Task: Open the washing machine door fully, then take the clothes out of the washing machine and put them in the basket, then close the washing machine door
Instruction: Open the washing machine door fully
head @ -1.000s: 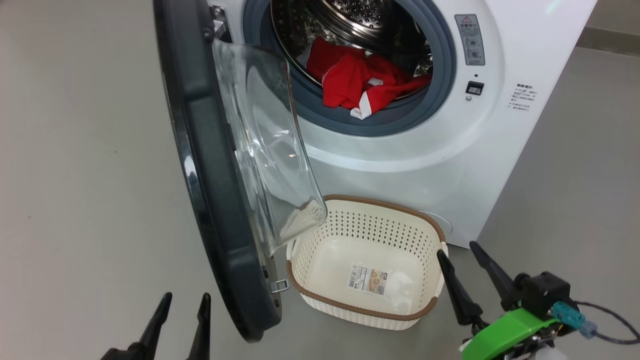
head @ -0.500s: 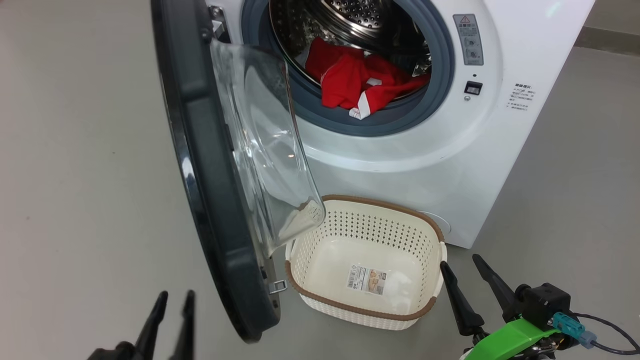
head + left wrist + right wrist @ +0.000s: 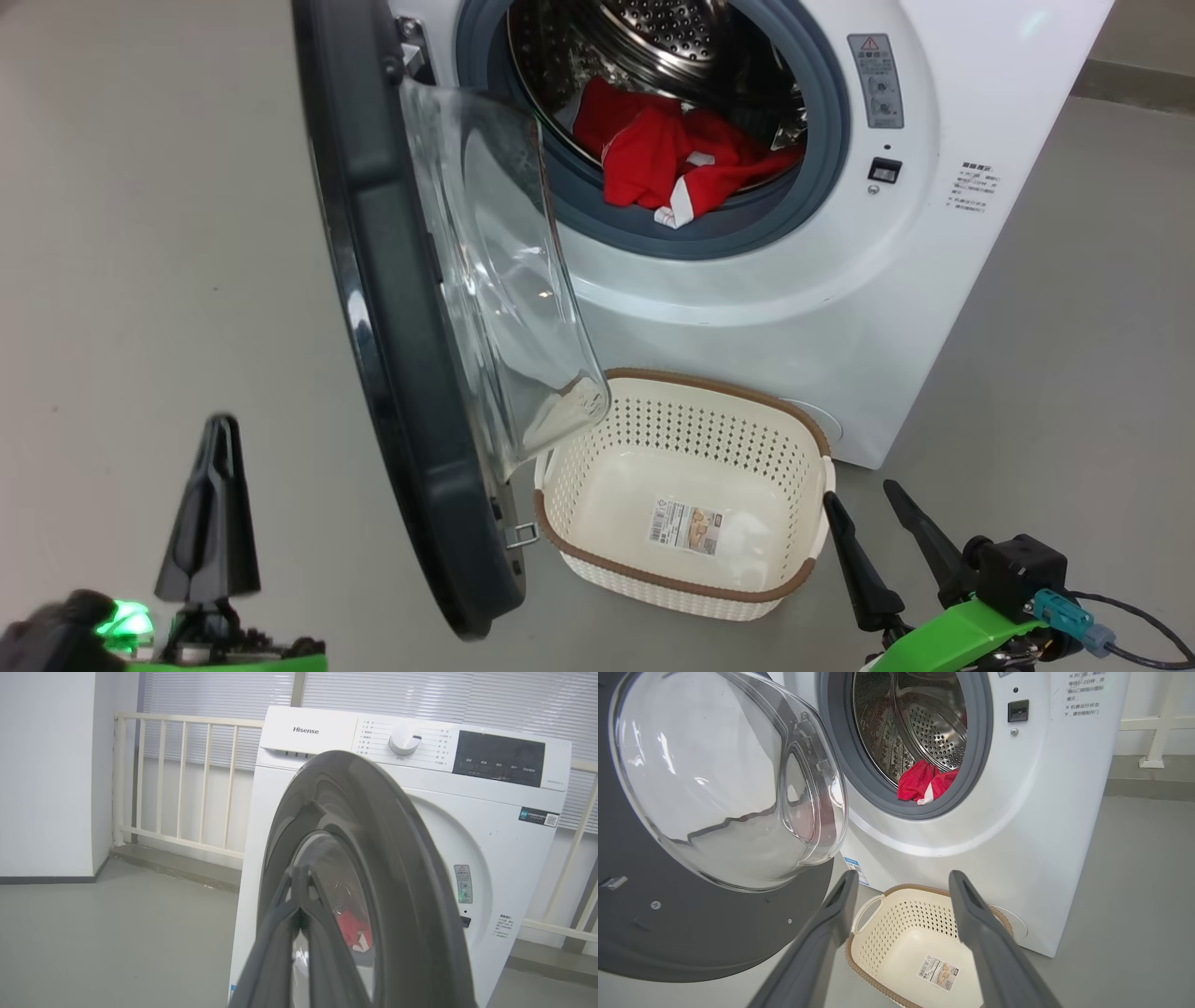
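One change: left claw (image 3: 219,439) clenched, empty, and rose left of round black-rimmed glass-bowl door (image 3: 392,308), which stands half open. Likely closed tip will push door wider. Near right, right claw (image 3: 857,493) open, empty, beside cream perforated basket (image 3: 672,579). Far: red clothes (image 3: 672,159) inside white washing machine (image 3: 794,299).

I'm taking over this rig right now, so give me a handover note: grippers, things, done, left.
Left gripper: shut, empty, on the outer side of the washing machine door, apart from it.
Right gripper: open, empty, beside the basket.
Clothes: in the drum of the washing machine; basket holds no clothes, on the floor before it.
Done: door swung out, perhaps not fully.
Left: finish opening, move clothes to basket, close door.
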